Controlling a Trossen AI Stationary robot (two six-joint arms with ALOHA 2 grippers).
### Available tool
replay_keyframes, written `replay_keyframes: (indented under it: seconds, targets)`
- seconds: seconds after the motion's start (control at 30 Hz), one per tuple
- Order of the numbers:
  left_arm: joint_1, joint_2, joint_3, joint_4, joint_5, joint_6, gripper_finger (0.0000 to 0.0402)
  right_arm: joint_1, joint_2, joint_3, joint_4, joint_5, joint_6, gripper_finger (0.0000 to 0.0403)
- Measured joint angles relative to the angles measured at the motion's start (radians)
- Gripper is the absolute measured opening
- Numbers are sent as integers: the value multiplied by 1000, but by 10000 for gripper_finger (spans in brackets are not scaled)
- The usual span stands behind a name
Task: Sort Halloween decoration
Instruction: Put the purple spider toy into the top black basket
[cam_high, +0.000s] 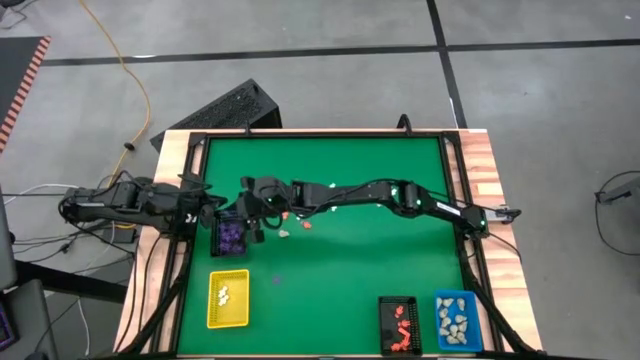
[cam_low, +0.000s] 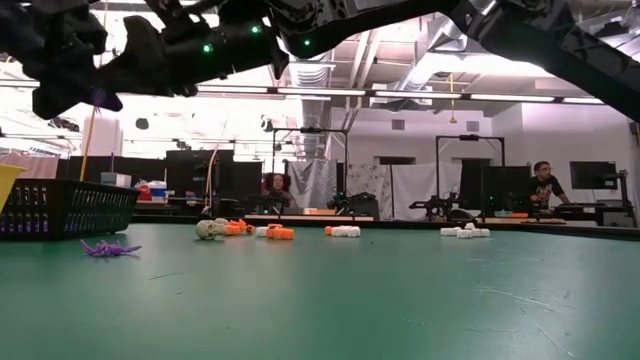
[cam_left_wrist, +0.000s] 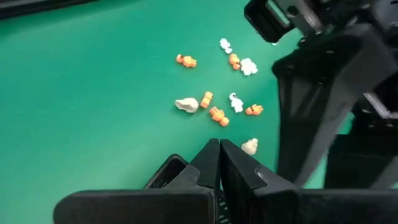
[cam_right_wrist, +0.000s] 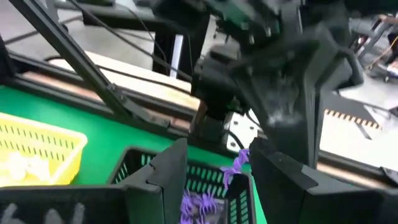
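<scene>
Both arms meet over the black basket (cam_high: 231, 236) with the purple figures (cam_right_wrist: 202, 202) in it, which stands on the green desk (cam_high: 340, 270) near its left edge. The left hand (cam_left_wrist: 219, 163) has its two fingers pressed together, with nothing visible between them. The right hand (cam_right_wrist: 217, 171) hangs just above this basket with fingers apart, and a purple spider-like figure (cam_right_wrist: 238, 163) is between them; I cannot tell if it is really gripped.

Just beside the basket, toward the middle of the desk, lies a loose group of small orange and white figures (cam_left_wrist: 217, 102). One purple figure (cam_low: 110, 247) lies alone on the green surface near the basket. Right next to the basket stands a yellow tray (cam_high: 228, 298) with white pieces, and farther from it a black tray (cam_high: 400, 326) with orange-red pieces and a blue tray (cam_high: 457, 321) with beige pieces. I can read no writing or label anywhere.
</scene>
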Motion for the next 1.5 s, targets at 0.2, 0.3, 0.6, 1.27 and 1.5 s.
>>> replay_keyframes:
  seconds: [0.2, 0.3, 0.6, 1.27, 1.5]
  targets:
    - [1, 4, 0, 31, 125, 34, 0, -2, 0, 0, 11, -4, 0, 191]
    - [1, 8, 0, 33, 165, 46, 0, -3, 0, 0, 12, -6, 1, 191]
    - [1, 8, 0, 27, 260, 54, 0, -7, 1, 0, 5, -15, -21, 191]
    - [0, 8, 0, -101, 46, 30, 0, 62, -57, -57, -535, -271, -80, 170]
    - [0, 8, 0, -101, 41, 30, 0, 100, -53, -120, -566, -375, -49, 149]
